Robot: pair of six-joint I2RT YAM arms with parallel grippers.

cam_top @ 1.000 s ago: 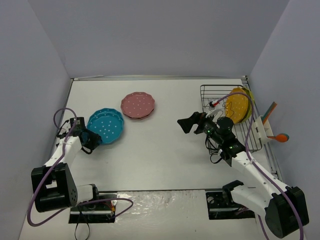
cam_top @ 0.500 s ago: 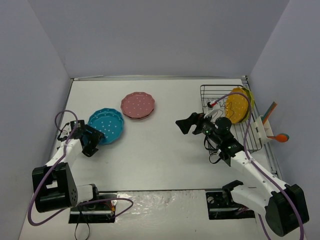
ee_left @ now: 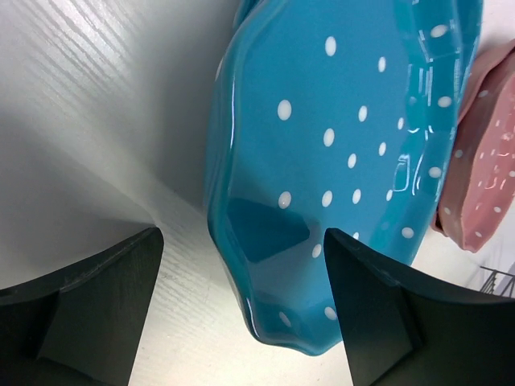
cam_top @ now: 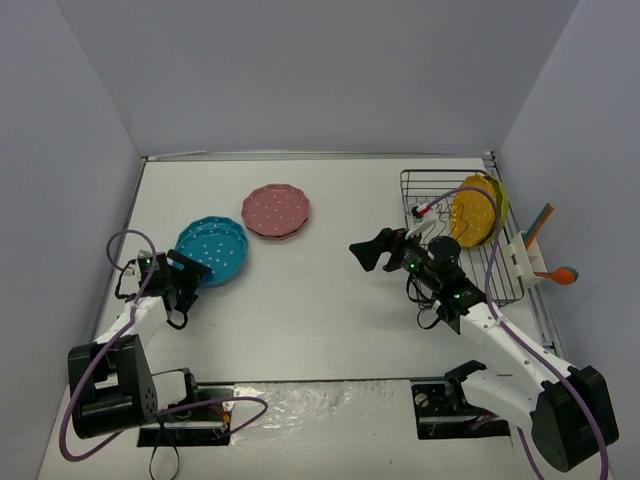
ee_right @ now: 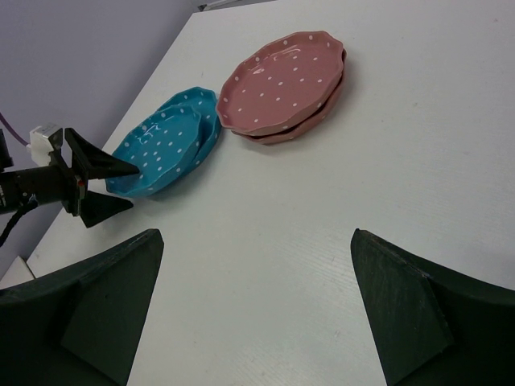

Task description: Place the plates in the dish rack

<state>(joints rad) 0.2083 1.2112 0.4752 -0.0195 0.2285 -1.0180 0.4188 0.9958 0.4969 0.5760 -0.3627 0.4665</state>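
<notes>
The black wire dish rack (cam_top: 432, 188) stands on the white table (cam_top: 330, 300) and holds an orange-yellow polka-dot scalloped plate (cam_top: 472, 215) upright, with a yellow-green plate (cam_top: 499, 198) just behind it. Well to the left of the rack lies a stack of two pink dotted plates (cam_top: 276, 210). Farther from the rack lie two blue dotted plates (cam_top: 212, 250), stacked and flat. The left gripper (ee_left: 241, 237) sits low at the blue stack's near edge, on the side away from the rack, its jaws spread and holding nothing. The right gripper (ee_right: 257, 241) hovers just left of the rack, jaws wide apart and empty, facing the pink and blue stacks.
</notes>
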